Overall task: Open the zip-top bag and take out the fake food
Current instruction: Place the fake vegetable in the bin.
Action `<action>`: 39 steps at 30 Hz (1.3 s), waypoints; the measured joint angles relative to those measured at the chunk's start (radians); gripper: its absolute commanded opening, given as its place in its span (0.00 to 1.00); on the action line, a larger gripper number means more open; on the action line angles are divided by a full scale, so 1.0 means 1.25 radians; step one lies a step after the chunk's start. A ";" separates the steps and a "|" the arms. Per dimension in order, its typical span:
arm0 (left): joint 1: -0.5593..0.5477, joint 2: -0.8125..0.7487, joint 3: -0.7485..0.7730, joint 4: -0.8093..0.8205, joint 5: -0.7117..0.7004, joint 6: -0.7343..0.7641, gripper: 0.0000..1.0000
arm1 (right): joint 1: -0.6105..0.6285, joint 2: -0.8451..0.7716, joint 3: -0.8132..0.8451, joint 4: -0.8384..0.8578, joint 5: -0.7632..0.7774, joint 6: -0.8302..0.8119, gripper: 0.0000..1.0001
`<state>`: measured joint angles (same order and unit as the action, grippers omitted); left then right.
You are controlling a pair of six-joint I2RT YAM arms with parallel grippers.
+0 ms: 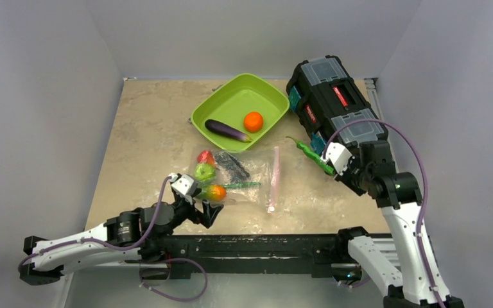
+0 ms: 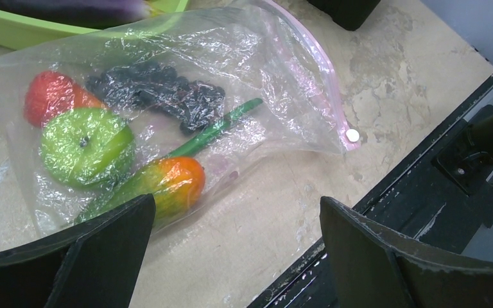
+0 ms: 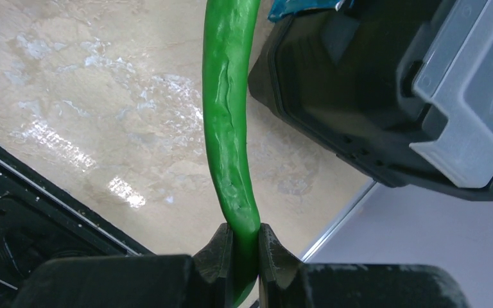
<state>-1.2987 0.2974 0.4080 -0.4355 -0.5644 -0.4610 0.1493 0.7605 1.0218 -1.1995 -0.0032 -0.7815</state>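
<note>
Writing: the black toolbox (image 1: 334,102) at the table's far-right corner is showing a red label (image 1: 340,96) on its lid, too small to read. In the R wrist view, raised lettering on its clear lid panel (image 3: 481,90) is running out of frame and is also unreadable.

Room: the beige table (image 1: 147,128) is showing open surface along its left edge and far-left corner, and betw. the bag and the right edge. A black rail (image 1: 250,247) is running along the near edge. A lime-green tray (image 1: 221,106) is sitting at the far edge, centre, just beside the toolbox, w/ an eggplant (image 1: 228,131) and an orange (image 1: 253,121) lying in it, apart.

The zip-top bag (image 2: 263,83) is lying flat mid-table, nearer the near edge, clear and crinkled. Its pink zip strip (image 1: 274,179) is running along its right side, w/ a white slider (image 2: 353,135) at the near end; mouth open or not, can't tell. More fake food is showing inside: strawberry (image 2: 48,96), lime (image 2: 83,144), grapes (image 2: 160,93), an orange-and-green piece (image 2: 173,183) and a thin green stem (image 2: 218,128).

The L gripper (image 2: 236,202) is hovering well above the table at the bag's near-left corner, jaws spread wide, gripping nothing.

The R gripper (image 3: 246,237) is hanging above the table by the toolbox's near-left side, fingers pinching a green pod (image 3: 228,115) by one end, the pod sticking out clear of the surface.
</note>
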 measured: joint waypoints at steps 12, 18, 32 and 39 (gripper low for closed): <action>0.000 -0.044 0.000 -0.005 -0.011 -0.013 1.00 | 0.001 0.262 0.182 0.062 -0.143 0.002 0.00; 0.000 -0.051 0.000 -0.021 -0.024 -0.021 1.00 | 0.037 0.399 0.308 0.123 -0.173 0.002 0.00; 0.000 -0.064 0.000 -0.046 -0.039 -0.044 1.00 | 0.205 0.702 0.571 0.262 -0.137 -0.041 0.00; 0.000 -0.064 0.000 -0.053 -0.046 -0.047 1.00 | 0.242 0.797 0.622 0.330 -0.112 -0.082 0.00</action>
<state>-1.2987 0.2176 0.4076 -0.5018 -0.6220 -0.5194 0.4519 1.7573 1.7996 -0.7876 -0.1429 -0.8837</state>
